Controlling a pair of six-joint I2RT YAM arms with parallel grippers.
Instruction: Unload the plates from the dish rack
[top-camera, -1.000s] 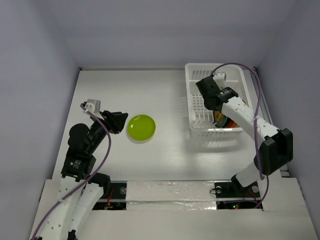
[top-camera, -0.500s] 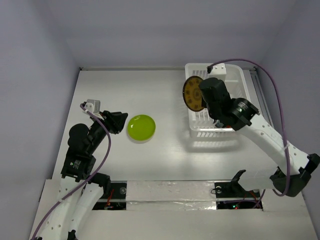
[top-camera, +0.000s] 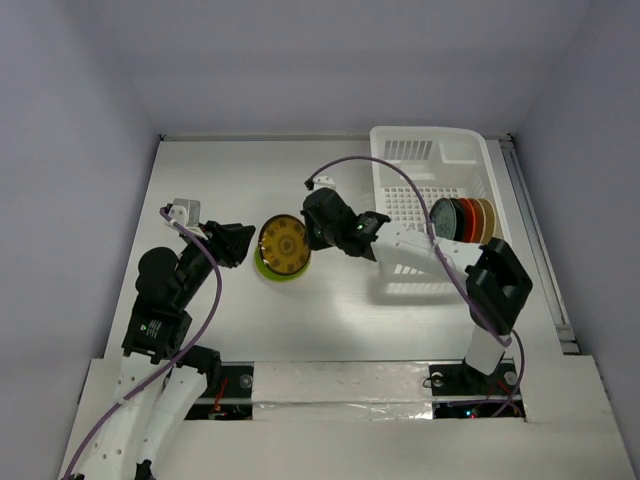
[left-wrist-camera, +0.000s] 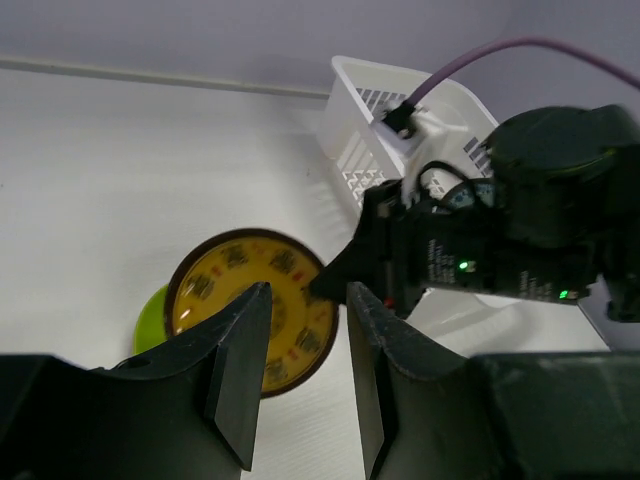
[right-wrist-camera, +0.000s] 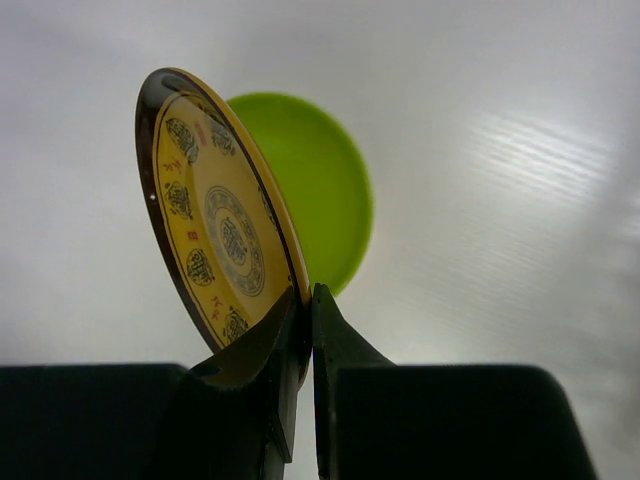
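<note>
My right gripper (top-camera: 308, 238) is shut on the rim of a yellow patterned plate with a dark edge (top-camera: 283, 245) and holds it tilted just above the lime green plate (top-camera: 262, 269), which lies flat on the table. The right wrist view shows the yellow plate (right-wrist-camera: 225, 240) pinched at my right gripper (right-wrist-camera: 306, 295), with the green plate (right-wrist-camera: 325, 200) behind it. My left gripper (top-camera: 235, 243) is open and empty just left of both plates; it also shows in the left wrist view (left-wrist-camera: 307, 292). The white dish rack (top-camera: 430, 150) stands at the back right with several upright plates (top-camera: 462, 220).
The right arm reaches leftward across the table from the rack. Its purple cable (top-camera: 360, 170) loops above the rack's left side. Grey walls close the table on the left, back and right.
My right arm has carried the yellow plate out of the rack and leftward across the table, to just over the green plate. The left arm has not moved.
</note>
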